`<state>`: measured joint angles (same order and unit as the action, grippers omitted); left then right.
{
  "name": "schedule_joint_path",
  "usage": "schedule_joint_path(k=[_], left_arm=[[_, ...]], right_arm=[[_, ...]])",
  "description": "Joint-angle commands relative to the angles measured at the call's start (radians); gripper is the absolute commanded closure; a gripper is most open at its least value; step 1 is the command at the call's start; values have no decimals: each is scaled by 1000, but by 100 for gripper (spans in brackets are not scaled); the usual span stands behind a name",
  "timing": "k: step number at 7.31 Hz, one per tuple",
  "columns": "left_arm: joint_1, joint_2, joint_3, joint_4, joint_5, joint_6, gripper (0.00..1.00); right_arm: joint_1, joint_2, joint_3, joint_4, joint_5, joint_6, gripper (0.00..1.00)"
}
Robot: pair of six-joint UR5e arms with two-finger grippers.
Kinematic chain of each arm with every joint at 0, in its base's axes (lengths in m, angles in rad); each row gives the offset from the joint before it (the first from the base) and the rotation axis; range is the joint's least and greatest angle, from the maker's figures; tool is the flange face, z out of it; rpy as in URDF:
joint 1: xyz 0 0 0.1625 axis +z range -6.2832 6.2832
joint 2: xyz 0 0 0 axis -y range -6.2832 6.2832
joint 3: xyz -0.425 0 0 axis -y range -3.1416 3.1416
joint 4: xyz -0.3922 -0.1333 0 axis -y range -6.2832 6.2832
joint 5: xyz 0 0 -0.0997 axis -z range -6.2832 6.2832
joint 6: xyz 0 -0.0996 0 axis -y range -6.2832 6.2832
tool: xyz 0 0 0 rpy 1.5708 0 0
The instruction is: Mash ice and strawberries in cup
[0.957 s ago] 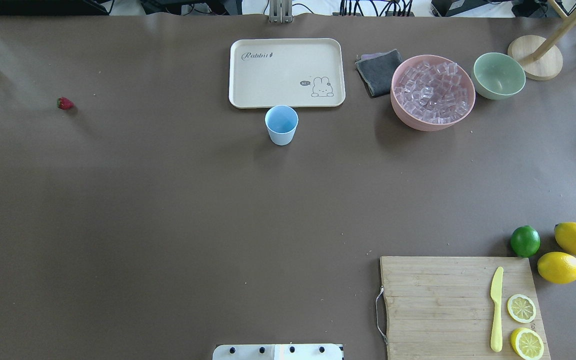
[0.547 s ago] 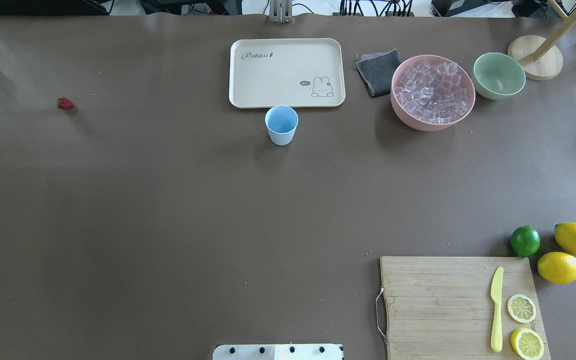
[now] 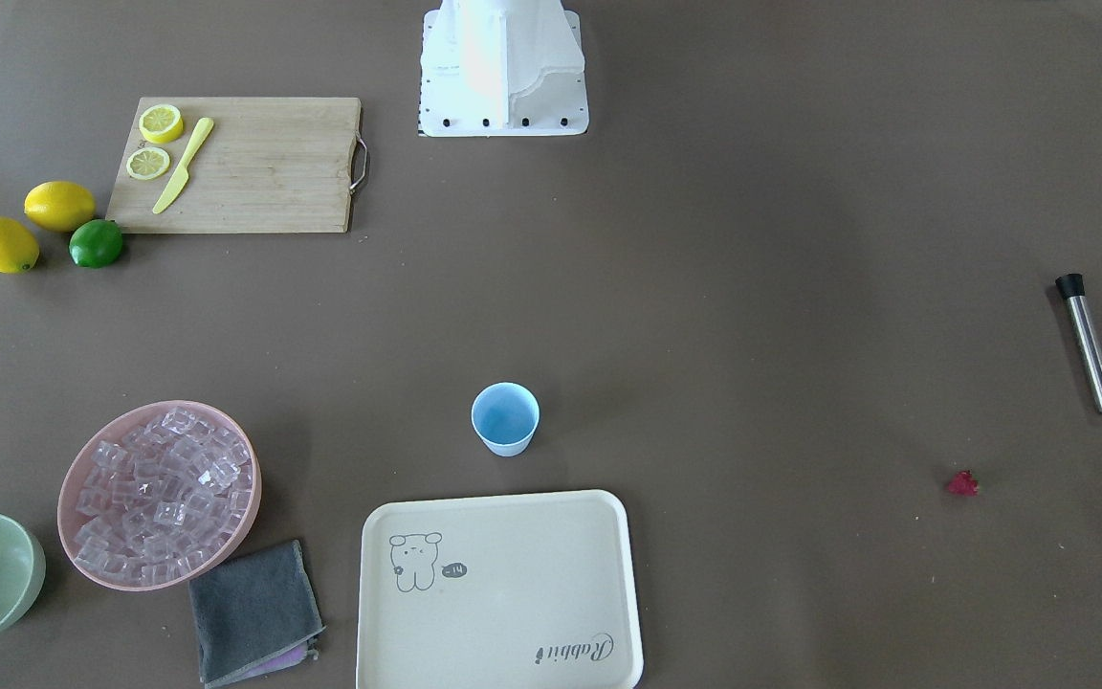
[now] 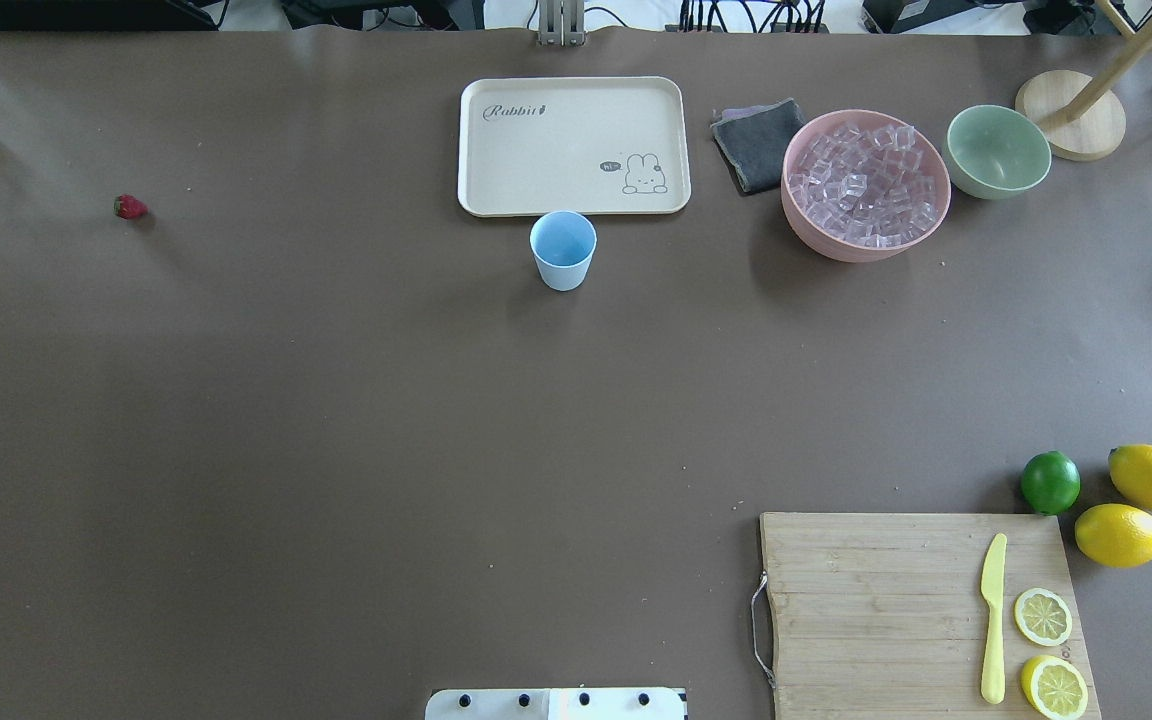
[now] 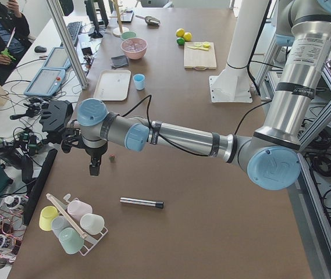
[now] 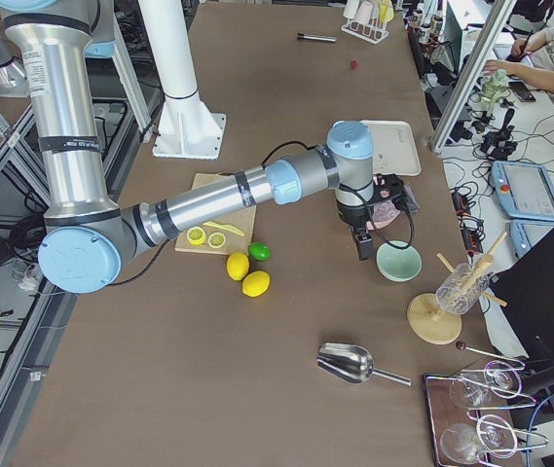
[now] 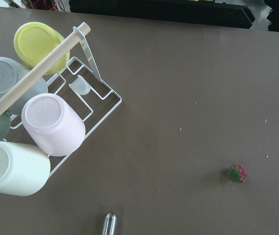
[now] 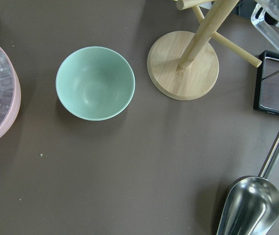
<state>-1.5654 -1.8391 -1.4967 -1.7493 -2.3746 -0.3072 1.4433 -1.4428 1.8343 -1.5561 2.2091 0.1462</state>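
Note:
The light-blue cup (image 4: 563,250) stands upright and empty, just in front of the beige tray (image 4: 573,145). One small red strawberry (image 4: 130,207) lies alone on the table far to the left; it also shows in the left wrist view (image 7: 237,174). Ice (image 4: 866,185) fills the pink bowl (image 4: 816,238) at the back right. My left gripper (image 5: 95,168) hangs over the table's left end close to the strawberry. My right gripper (image 6: 364,245) hovers over the table's right end near the green bowl. For both I cannot tell whether they are open or shut.
A metal rod (image 3: 1087,344) lies near the strawberry, with a rack of cups (image 7: 31,122) beyond it. A green bowl (image 4: 997,151), wooden stand (image 4: 1070,115), grey cloth (image 4: 758,143) and steel scoop (image 8: 252,205) sit at the right. Cutting board (image 4: 866,610), knife, lemons and lime are front right.

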Motion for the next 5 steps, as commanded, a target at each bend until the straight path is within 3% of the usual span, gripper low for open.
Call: schedule_joint_path(k=[1, 4, 5], left_arm=[[8, -11, -2, -10, 0, -1, 2], [10, 3, -39, -10, 0, -3, 2], [10, 7, -43, -10, 2, -1, 2]], right_arm=[[-13, 56, 0, 2, 12, 22, 0], [-89, 186, -21, 7, -49, 154, 0], [-166, 235, -30, 8, -70, 270, 0]])
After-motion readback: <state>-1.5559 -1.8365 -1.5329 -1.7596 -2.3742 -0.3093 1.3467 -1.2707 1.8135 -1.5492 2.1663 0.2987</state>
